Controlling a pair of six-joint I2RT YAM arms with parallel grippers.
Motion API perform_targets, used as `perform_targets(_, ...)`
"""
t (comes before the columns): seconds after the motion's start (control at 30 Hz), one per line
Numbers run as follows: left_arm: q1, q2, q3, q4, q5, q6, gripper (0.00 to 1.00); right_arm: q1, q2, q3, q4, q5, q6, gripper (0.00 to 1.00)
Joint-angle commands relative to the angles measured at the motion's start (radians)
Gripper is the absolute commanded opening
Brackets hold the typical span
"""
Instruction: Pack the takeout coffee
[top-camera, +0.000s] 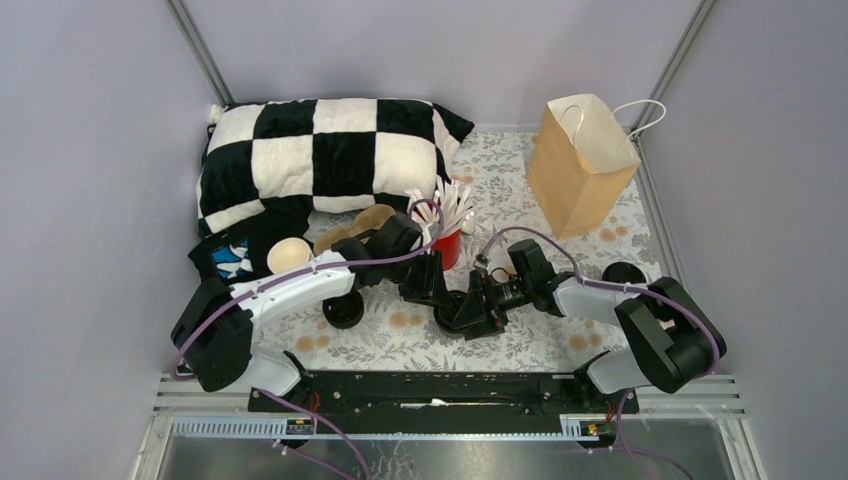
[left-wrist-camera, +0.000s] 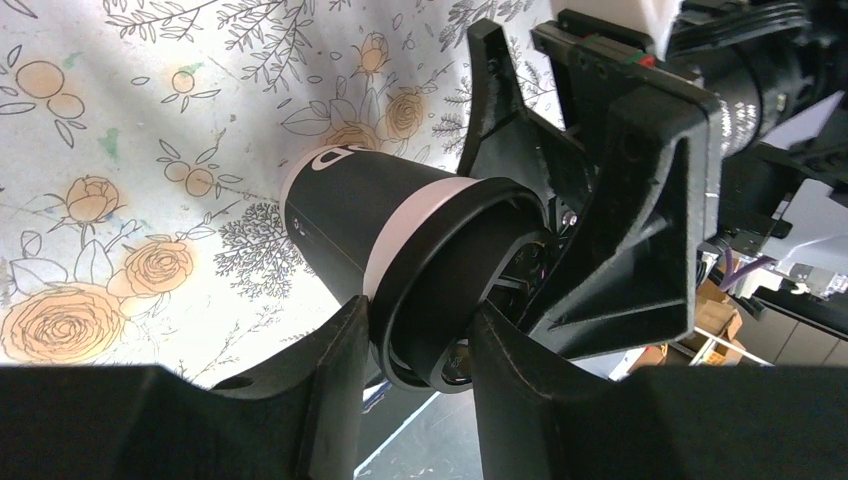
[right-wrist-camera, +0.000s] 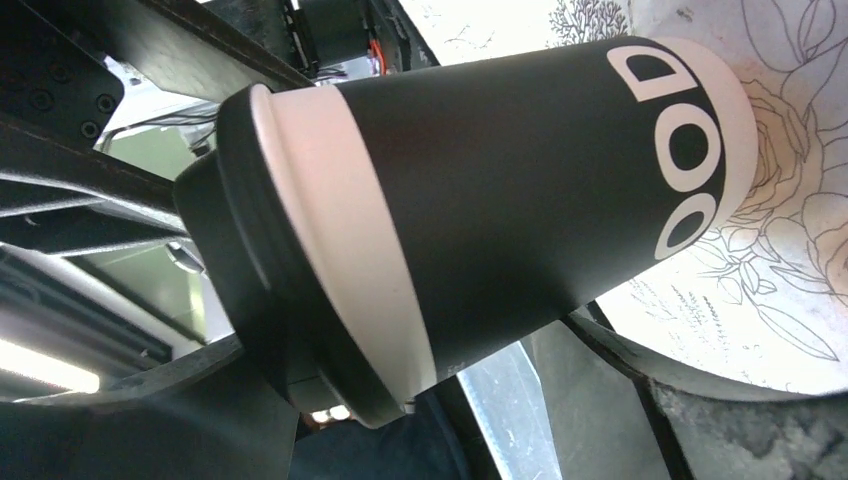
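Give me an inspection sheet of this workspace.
Surface: floral cloth, no spills seen.
Job's things: lidded cup standing upright; second cup not identified.
Clutter: checkered pillow, paper bag, red cup of stirrers, lidless cup stack.
Grippers: left gripper jaws clamp the lid; right gripper at the cup, grip unclear.
Cables: purple cables along both arms.
Surroundings: grey walls.

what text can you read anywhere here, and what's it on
"D O O": big white letters on the dark side of the coffee cup, near its base. The word wraps out of view, so this is only part of it.
Blue-and-white print on the dark item at the left of the top view: too small to read.
No other text shows.
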Motion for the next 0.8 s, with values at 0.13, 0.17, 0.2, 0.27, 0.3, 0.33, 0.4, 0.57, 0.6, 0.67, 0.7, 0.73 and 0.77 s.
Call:
perform_targets(0.13, 0.022, 0.098, -0.207, -0.079, -0.164, 0.004, 0.39, -0.061, 0.220, -0.177, 0.028, 0.377, -0.085, 0.76)
perform_targets(0.17, 0.022, 0.102, -0.230, -0.067, -0.159, 0.002, 0.39, -0.061, 0.207, -0.178, 0.023, 0.381, -0.087, 0.76)
perform_targets(0.2, 0.022, 0.104, -0.250, -0.061, -0.159, 0.002, 0.38, -0.061, 0.188, -0.174, -0.004, 0.397, -0.088, 0.77)
perform_targets(0.27, 0.022, 0.107, -0.271, -0.059, -0.164, 0.005, 0.38, -0.062, 0.168, -0.171, -0.025, 0.440, -0.094, 0.77)
perform_targets(0.3, 0.022, 0.107, -0.278, -0.060, -0.168, 0.007, 0.38, -0.061, 0.172, -0.173, -0.021, 0.444, -0.084, 0.77)
perform_targets(0.33, 0.022, 0.112, -0.283, -0.063, -0.177, 0.009, 0.37, -0.061, 0.177, -0.170, -0.027, 0.443, -0.076, 0.77)
perform_targets(0.4, 0.023, 0.139, -0.295, -0.070, -0.182, 0.015, 0.37, -0.061, 0.166, -0.173, -0.026, 0.452, -0.055, 0.77)
perform_targets(0.57, 0.023, 0.151, -0.384, -0.024, -0.168, -0.017, 0.37, -0.061, 0.197, -0.152, -0.034, 0.486, -0.052, 0.75)
perform_targets(0.6, 0.024, 0.139, -0.382, -0.037, -0.179, -0.011, 0.37, -0.061, 0.174, -0.140, -0.058, 0.496, -0.055, 0.75)
perform_targets(0.67, 0.024, 0.121, -0.361, -0.070, -0.193, 0.001, 0.37, -0.061, 0.104, -0.102, -0.139, 0.528, -0.077, 0.75)
perform_targets(0.7, 0.023, 0.116, -0.347, -0.078, -0.188, 0.004, 0.38, -0.063, 0.078, -0.080, -0.179, 0.535, -0.092, 0.76)
perform_targets(0.73, 0.023, 0.112, -0.322, -0.099, -0.186, 0.011, 0.38, -0.063, 0.066, -0.050, -0.230, 0.535, -0.107, 0.76)
perform_targets(0.77, 0.023, 0.105, -0.295, -0.121, -0.183, 0.017, 0.39, -0.064, 0.068, -0.034, -0.252, 0.537, -0.118, 0.76)
